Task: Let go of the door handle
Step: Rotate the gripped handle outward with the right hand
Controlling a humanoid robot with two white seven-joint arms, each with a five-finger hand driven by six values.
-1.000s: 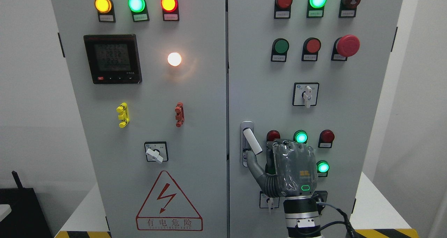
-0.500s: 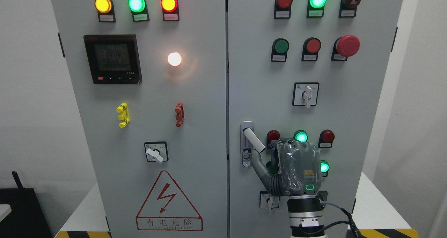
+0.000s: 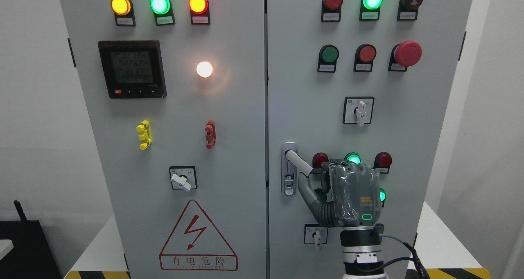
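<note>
- The right hand rises from the bottom edge right of the middle, its back turned to the camera, in front of the lower part of the right cabinet door.
- The door handle is a white lever on a silver lock plate at that door's left edge; it tilts down and to the right, away from the plate.
- The lever's free end reaches the tip of the thumb, short of the curled fingers; the thumb stretches up and left beneath the lever.
- The curled fingers do not pinch the lever, since a gap shows between them and it.
- The hand partly covers a cluster of indicator lamps: a red lamp and a green lamp peek above the knuckles, another red lamp sits just right of them.
- A small rotary switch sits below the thumb, left of the wrist.
- The left cabinet door carries a digital meter and a red triangular warning sign.
</note>
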